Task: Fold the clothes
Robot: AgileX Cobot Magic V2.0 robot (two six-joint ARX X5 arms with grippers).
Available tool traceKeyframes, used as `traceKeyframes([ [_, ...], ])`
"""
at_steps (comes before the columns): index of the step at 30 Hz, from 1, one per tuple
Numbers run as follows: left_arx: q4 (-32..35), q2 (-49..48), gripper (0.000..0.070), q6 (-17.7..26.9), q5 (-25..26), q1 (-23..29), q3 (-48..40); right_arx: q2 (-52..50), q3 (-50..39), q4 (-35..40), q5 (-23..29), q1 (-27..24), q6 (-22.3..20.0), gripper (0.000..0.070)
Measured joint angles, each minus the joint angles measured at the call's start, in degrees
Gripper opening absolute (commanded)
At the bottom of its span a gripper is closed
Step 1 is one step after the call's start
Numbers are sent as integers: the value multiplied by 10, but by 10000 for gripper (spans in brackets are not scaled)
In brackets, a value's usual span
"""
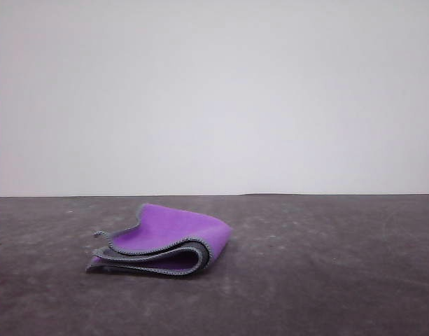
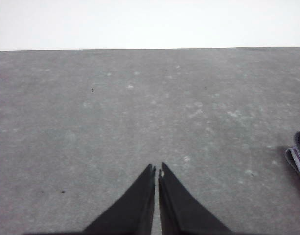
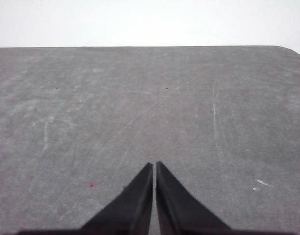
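The clothes (image 1: 165,241) lie folded into a loose bundle on the dark grey table (image 1: 326,280), left of centre in the front view; purple faces up and grey stitched edges curl at the front. A sliver of the clothes (image 2: 299,156) shows at the side of the left wrist view, well apart from the fingers. My left gripper (image 2: 156,169) is shut with nothing in it, hovering over bare table. My right gripper (image 3: 154,165) is shut too, empty, over bare scuffed table.
The table's far edge (image 1: 214,195) meets a plain white wall. In the right wrist view a rounded table corner (image 3: 291,50) shows at the far side. Open table surface (image 1: 354,252) extends right of the bundle.
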Motion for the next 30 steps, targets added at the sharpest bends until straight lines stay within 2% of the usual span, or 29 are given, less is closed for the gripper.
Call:
traceKeyframes([
  [30,0,0,0,0,0,0,0,0,0,0,0,0,0,11],
])
